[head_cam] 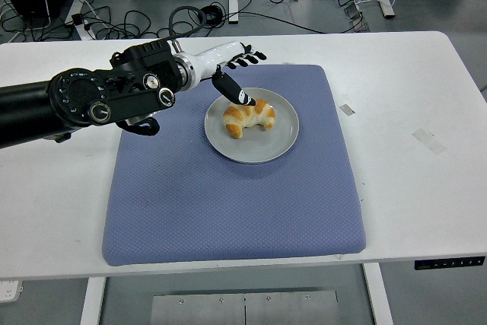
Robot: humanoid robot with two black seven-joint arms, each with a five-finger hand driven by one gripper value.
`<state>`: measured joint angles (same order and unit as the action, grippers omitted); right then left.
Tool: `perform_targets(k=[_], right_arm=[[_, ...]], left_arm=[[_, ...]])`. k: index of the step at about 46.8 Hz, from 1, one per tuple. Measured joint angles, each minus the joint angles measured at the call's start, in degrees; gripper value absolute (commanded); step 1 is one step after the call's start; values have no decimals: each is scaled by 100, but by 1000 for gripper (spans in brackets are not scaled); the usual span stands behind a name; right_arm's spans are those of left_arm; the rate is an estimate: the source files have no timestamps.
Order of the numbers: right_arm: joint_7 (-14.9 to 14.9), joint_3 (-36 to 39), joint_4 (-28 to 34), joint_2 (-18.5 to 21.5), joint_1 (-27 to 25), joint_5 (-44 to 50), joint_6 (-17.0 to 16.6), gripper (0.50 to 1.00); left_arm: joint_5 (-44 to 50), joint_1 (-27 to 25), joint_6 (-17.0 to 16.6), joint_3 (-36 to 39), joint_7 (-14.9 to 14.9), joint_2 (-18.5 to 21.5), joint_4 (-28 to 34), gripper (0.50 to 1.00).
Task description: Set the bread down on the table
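A blue mat (pixel 228 203) covers the white bench (pixel 396 150), with a grey plate (pixel 262 144) at its centre just below and right of the left robot hand (pixel 234 72). A croissant (pixel 248 114) lies on the plate, long axis left to right, ends curving toward the near edge. The robot hand hovers unclenched at the plate's far-left rim, fingers (pixel 251 57) spread, thumb angled down by the croissant, grasping nothing; no writing is legible.

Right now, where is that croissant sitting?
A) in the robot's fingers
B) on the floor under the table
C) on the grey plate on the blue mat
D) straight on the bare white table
C: the croissant lies on the grey plate, which rests on the blue mat; the left hand hovers by the plate's far-left rim with spread fingers, holding nothing.
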<state>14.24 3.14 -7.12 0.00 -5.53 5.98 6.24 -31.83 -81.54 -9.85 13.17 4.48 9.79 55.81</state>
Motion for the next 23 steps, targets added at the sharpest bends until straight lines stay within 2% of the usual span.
perform_targets(k=[23], right_arm=[[-1,2,0,0,-1,0,0,1000]], left_arm=[[-16,322,-14,-70,-32,-118,-123,902]])
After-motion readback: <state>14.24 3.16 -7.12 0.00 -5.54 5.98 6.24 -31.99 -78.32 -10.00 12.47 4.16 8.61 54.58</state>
